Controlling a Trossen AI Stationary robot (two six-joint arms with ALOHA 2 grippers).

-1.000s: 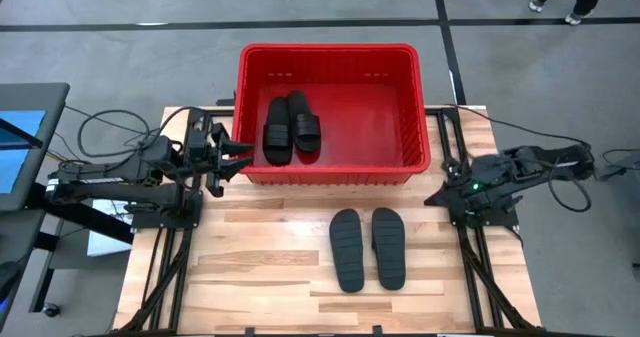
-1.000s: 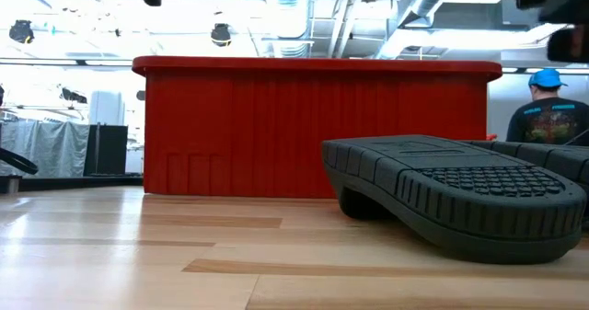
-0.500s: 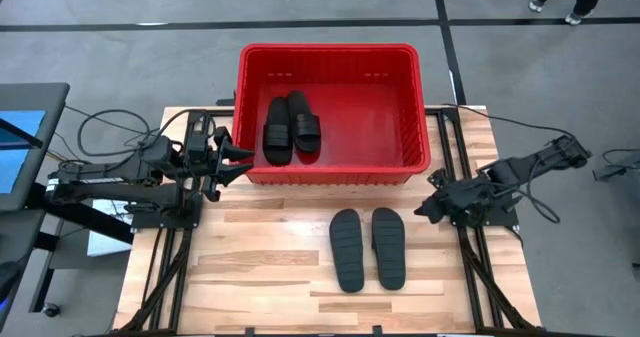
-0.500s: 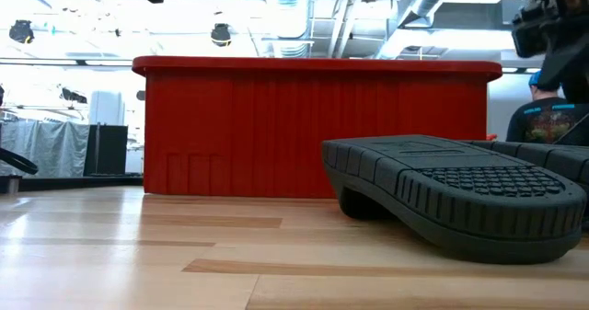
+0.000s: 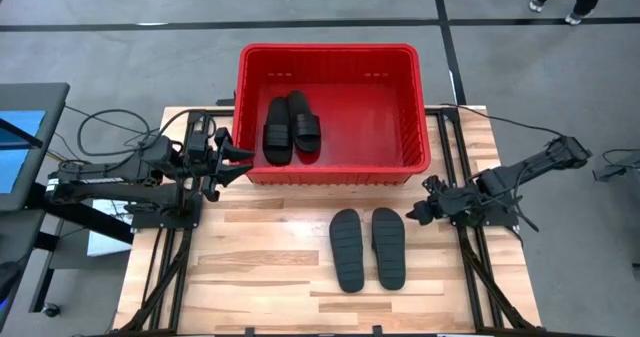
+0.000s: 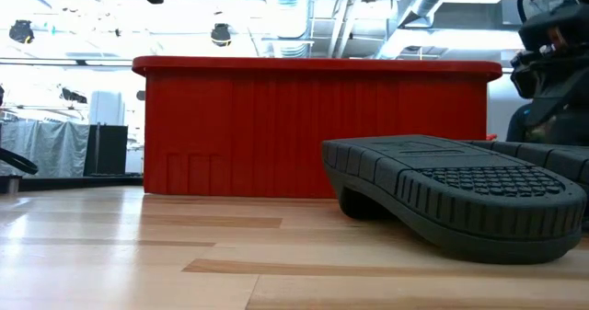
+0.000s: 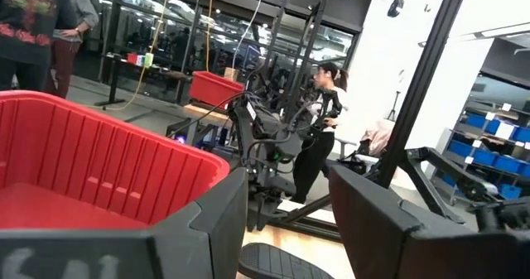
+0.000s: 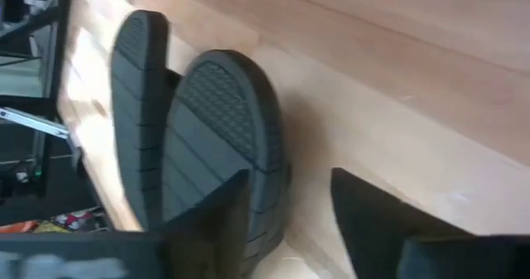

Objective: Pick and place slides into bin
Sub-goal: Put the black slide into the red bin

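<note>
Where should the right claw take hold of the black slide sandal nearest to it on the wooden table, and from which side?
Probably across the width of the black ribbed-sole slide sandal, near its bin-side end, coming from the right. It lies sole-up and flat, its long right edge free; the twin sandal blocks the left. The open right claw already hovers beside that end.

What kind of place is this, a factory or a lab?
It looks more like a robotics lab or workshop: exposed ceiling ducts, shelves of blue bins, a second red crate on another bench, and a person beside more rigs.
</note>
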